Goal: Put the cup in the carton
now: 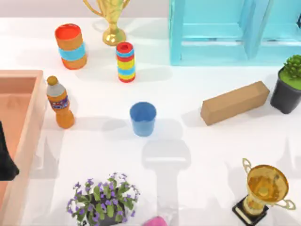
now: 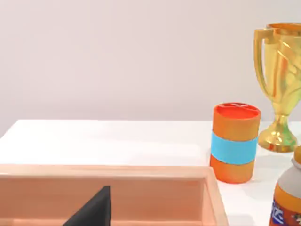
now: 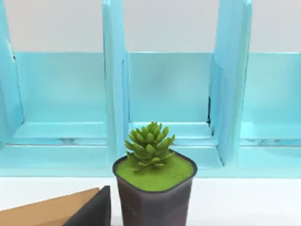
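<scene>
- Left gripper [image 2: 92, 212] is the nearest item in the left wrist view: a dark part of it hangs over the carton [image 2: 141, 172]. Whether it is apart or together cannot be told.
- Left arm [image 1: 5, 160] crosses the carton [image 1: 29, 117] at the top view's left edge.
- Right gripper [image 3: 93, 209] hangs near the potted succulent [image 3: 153, 188] and the brown block [image 3: 51, 209], facing the turquoise crate [image 3: 113, 94]. Its state cannot be told either.
- Cup [image 1: 143, 118] stands upright and ungrasped on the counter [image 1: 197, 155], well apart from the left gripper and to its right, with the orange bottle [image 1: 60, 104] between the two. It is not yet in the carton.
- Judged step: reach for the cup. Advice: descend squarely over the cup, close on its tapered wall low enough that it cannot slip, lift fully, then carry it above the bottle and the carton's thick wall before release.
- Risk: the bottle beside the carton wall could be toppled by a low carry.
- Markings: the bottle's blue label [image 2: 282, 213] bears lettering, cut off and unreadable. Cup, carton and the blue-banded orange can [image 2: 234, 142] carry no writing.
</scene>
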Motion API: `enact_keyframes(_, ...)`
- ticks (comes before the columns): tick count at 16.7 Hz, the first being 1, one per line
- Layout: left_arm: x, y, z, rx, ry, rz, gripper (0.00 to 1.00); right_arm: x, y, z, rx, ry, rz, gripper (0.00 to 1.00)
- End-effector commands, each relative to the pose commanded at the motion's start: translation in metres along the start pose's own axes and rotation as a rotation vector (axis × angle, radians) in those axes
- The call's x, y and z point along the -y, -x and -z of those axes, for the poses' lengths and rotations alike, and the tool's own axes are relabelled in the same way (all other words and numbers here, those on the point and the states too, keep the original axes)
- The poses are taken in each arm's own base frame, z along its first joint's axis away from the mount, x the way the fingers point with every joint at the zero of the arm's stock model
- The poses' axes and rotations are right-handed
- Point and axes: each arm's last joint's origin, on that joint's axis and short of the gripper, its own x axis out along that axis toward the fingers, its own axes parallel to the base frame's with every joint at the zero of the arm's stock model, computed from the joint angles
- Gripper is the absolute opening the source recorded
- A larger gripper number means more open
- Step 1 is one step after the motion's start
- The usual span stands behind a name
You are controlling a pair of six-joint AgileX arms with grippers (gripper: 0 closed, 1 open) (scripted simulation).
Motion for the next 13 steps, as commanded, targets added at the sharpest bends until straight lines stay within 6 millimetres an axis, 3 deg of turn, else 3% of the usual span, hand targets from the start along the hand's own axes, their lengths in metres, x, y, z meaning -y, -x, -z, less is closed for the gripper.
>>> enact_keyframes(3, 0.0, 0.0, -0.002, -0.005, 0.002, 0.003, 1.0, 0.0, 0.0, 0.0, 0.0, 0.0, 0.0, 1.0)
enact_keyframes(6, 0.003, -0.001, -0.019, -0.055, 0.02, 0.026, 1.0, 0.0, 0.0, 0.0, 0.0, 0.0, 0.0, 1.0)
enact_keyframes(10, 0.01, -0.01, -0.066, -0.199, 0.067, 0.083, 1.0, 0.0, 0.0, 0.0, 0.0, 0.0, 0.0, 1.0)
enact_keyframes(13, 0.021, -0.031, -0.109, -0.357, 0.107, 0.132, 1.0, 0.0, 0.0, 0.0, 0.0, 0.0, 0.0, 1.0)
